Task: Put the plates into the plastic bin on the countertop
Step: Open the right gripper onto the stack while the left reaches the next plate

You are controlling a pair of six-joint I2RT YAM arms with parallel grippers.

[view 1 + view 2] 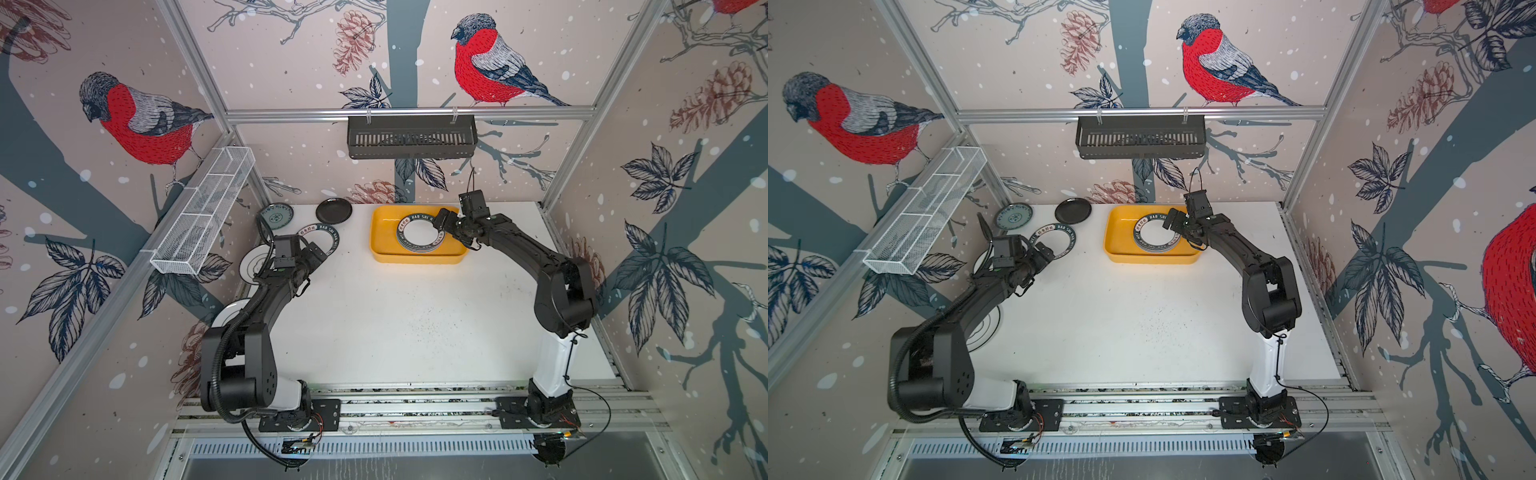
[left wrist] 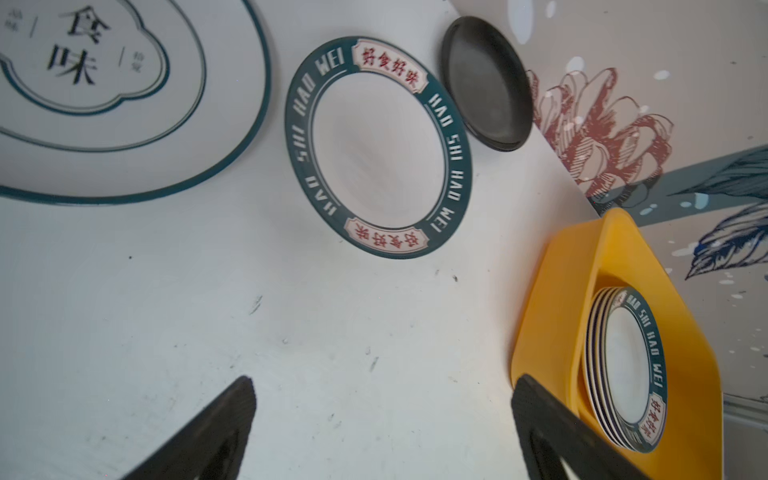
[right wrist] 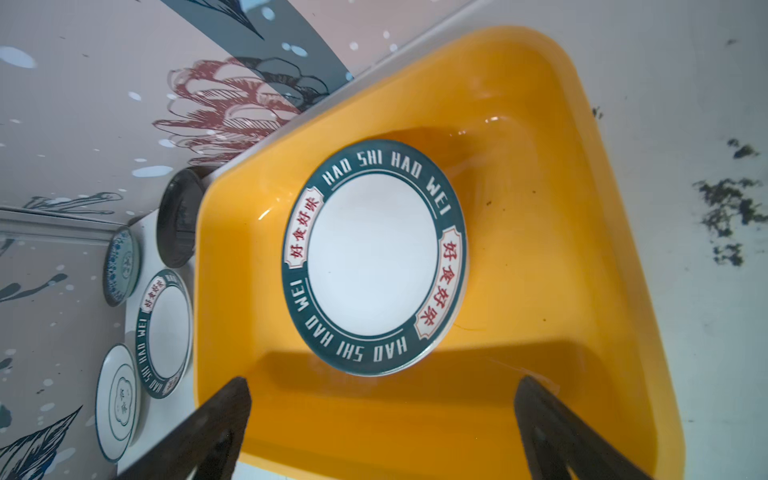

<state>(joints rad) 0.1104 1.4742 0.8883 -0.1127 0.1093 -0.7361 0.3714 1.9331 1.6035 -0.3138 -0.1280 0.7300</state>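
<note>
We see the left claw (image 2: 384, 380) nearest, wide open and empty over bare bench (image 1: 395, 324). The loose lettered-rim plate (image 2: 378, 145) lies flat ahead of its fingertips, clear of them. The white plate with black characters (image 2: 104, 83) lies nearer the bench's left edge.

Farther back, the right claw (image 3: 384, 380) is also spread wide with nothing in it, poised over the yellow plastic bin (image 3: 540, 249). The stack of plates (image 3: 374, 257) sits in the bin just beyond its fingertips, with a lettered-rim plate on top. By the back wall lie the small black plate (image 1: 333, 210) and the small grey-blue plate (image 1: 275, 217), near each other but apart.

Both arms rise from the near rail, bend at the elbow and reach toward the far side. The left arm (image 1: 266, 299) runs low along the left edge, while the right arm (image 1: 552, 270) stands high and curves inward to the bin.

In both top views the left arm covers much of the white plate with black characters and part of the loose lettered-rim plate. Another white plate (image 1: 222, 318) shows only an arc under its elbow. We cannot count the stack with certainty.
</note>
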